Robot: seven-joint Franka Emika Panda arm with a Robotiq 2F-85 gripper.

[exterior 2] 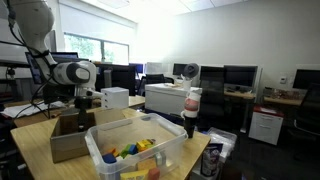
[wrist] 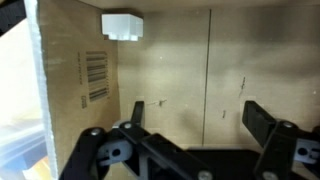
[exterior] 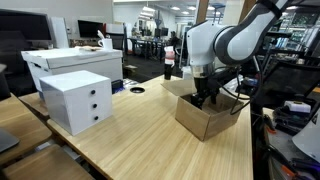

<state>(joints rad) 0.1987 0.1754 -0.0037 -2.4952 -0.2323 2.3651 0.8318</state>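
Open gripper (wrist: pixel 192 112) inside a cardboard box (wrist: pixel 170 70)
The jaws stand wide apart and hold nothing, low over the box's floor. Past them, a barcode label (wrist: pixel 96 76) is on the left side, and a white block (wrist: pixel 123 24) lies at the far end.

The arm (exterior: pixel 240 38) is built of white, rounded segments, joined by dark grey bands at the joints, as seen in both exterior views. A black gripper (exterior: pixel 203 96) is mounted at its end. In the wrist view, two black fingers (wrist: pixel 262 122) are seen at 5 and 7 o'clock, carried on linked bars with round, silver-grey pivot pins.
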